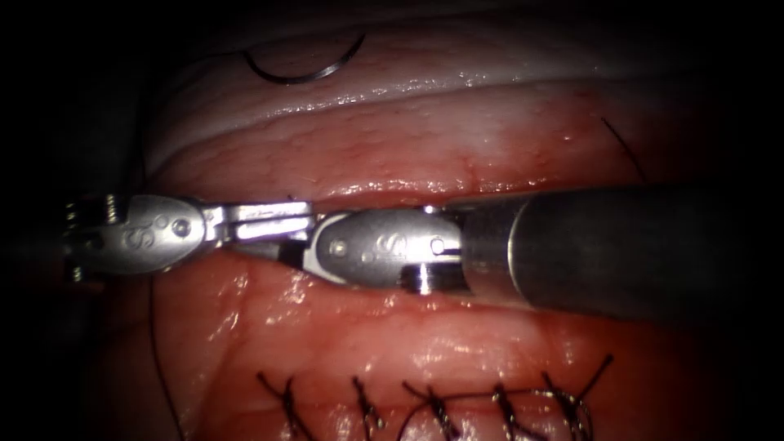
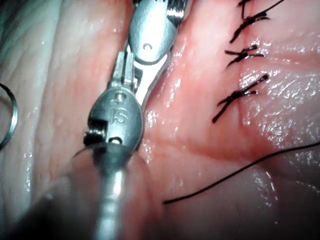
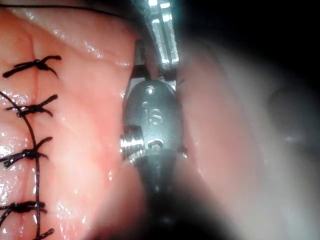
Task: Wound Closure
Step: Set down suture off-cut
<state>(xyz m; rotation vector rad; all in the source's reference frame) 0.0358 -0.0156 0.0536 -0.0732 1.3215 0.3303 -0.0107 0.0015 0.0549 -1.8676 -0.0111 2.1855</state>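
Steel left tool (image 1: 273,224) & right tool (image 1: 298,249) tip-to-tip, grip unclear; needle (image 1: 306,69) loose on tissue (image 1: 367,147).

The right tool's (image 1: 306,245) fingers lay tucked behind the left tool's (image 1: 269,222) fingers, so their state was unclear. The edge cut off the needle (image 2: 7,117) and the thread (image 1: 159,359).

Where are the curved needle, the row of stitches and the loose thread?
Needle (image 1: 306,75): endoscope view, middle of its curve, lying free on the pale tissue.
Stitches (image 1: 437,404): endoscope view, one knot in the row.
Loose thread (image 2: 235,175): left wrist view, mid-strand lying across the tissue.
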